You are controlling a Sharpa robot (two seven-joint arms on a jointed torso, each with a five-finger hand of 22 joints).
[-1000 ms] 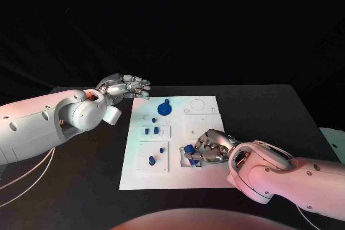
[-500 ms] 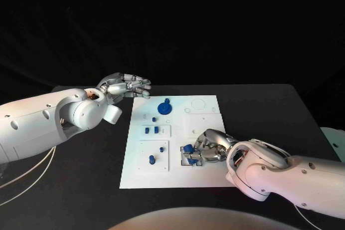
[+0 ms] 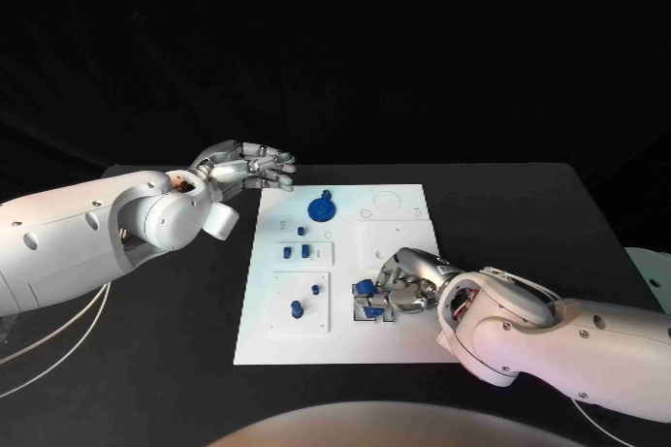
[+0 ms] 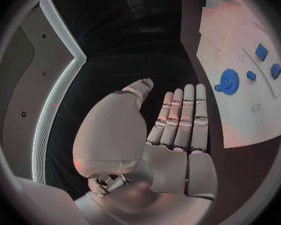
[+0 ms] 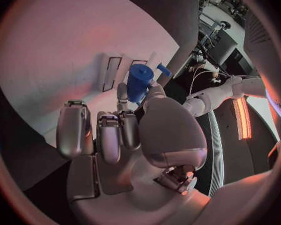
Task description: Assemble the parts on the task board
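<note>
Two hands are seen over the black table (image 3: 168,369). The right hand (image 3: 405,284) is held low over the near right part of the task board (image 3: 405,350), and a blue peg-like part (image 5: 139,82) is pinched between its thumb and a finger, the part's tip close to the board's surface beside two narrow slots (image 5: 110,73) (whether the tip actually touches the board cannot be told). In the head view the same blue part (image 3: 367,290) is seen at the fingertips, above a black-edged holder.

The left hand (image 3: 246,166) is held above the table just off the board's far left corner, grasping nothing; in the left wrist view its fingers (image 4: 183,117) are stretched out straight and side by side, with the thumb apart from them.

On the board itself, a round blue gear (image 3: 320,210) with a small knob beside it is seated near the far edge. Several small blue pieces (image 3: 294,254) are seated in a panel at the left middle, and two more blue parts (image 3: 297,310) lie in the near left panel. White circular outlines (image 3: 383,204) are marked on the far right part of the board.
</note>
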